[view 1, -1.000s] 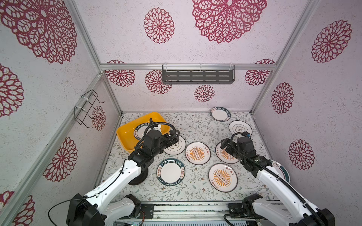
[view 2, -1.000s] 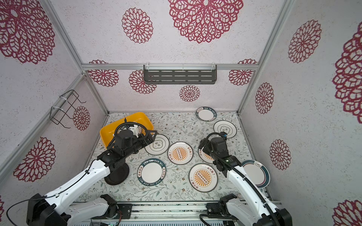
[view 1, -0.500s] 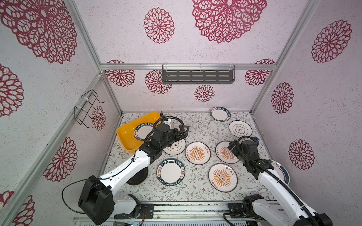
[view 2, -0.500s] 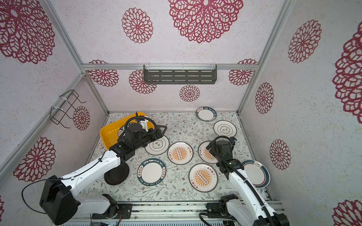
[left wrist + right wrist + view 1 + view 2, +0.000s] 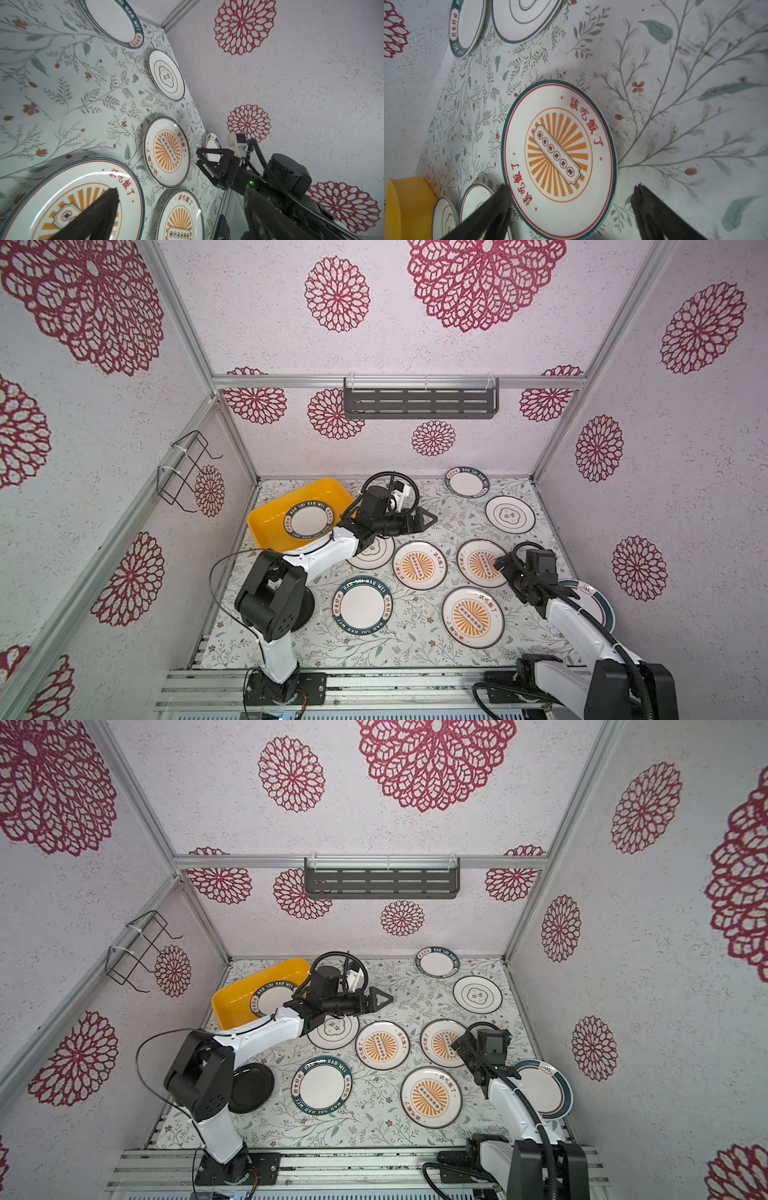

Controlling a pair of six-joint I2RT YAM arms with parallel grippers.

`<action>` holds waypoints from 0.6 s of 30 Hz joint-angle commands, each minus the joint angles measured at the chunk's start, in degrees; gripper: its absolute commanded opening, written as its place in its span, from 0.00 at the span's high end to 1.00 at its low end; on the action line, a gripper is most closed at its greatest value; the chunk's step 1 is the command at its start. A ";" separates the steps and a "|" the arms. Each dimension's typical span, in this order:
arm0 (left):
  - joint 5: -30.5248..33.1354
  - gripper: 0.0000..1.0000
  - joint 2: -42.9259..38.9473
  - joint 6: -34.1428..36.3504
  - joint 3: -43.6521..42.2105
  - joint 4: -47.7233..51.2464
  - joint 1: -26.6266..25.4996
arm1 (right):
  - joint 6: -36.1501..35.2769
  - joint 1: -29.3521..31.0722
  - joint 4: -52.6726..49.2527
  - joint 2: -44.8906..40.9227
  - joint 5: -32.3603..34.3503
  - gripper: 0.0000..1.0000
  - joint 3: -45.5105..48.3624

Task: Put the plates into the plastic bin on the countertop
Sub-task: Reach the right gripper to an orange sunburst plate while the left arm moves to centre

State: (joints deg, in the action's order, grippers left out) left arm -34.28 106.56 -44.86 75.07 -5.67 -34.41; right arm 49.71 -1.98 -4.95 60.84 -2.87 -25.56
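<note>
sunburst plate flanked by spread right hand; left hand spread, empty

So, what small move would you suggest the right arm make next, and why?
Probably lower the right gripper and close it on the rim of the sunburst plate. Its jaws stand open, framing that plate, which lies flat on the countertop. The left gripper is open and empty; the bin holds one lettered plate.
</note>
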 commanded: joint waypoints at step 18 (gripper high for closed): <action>-6.87 0.03 10.02 2.85 7.81 3.02 -1.65 | 1.46 -5.19 20.39 12.91 -13.92 0.33 5.31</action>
State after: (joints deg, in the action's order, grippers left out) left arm -41.10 115.90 -43.24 81.73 -3.53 -35.97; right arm 50.22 -6.85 12.10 72.36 -14.92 -20.97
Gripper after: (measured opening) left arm 0.972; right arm 0.678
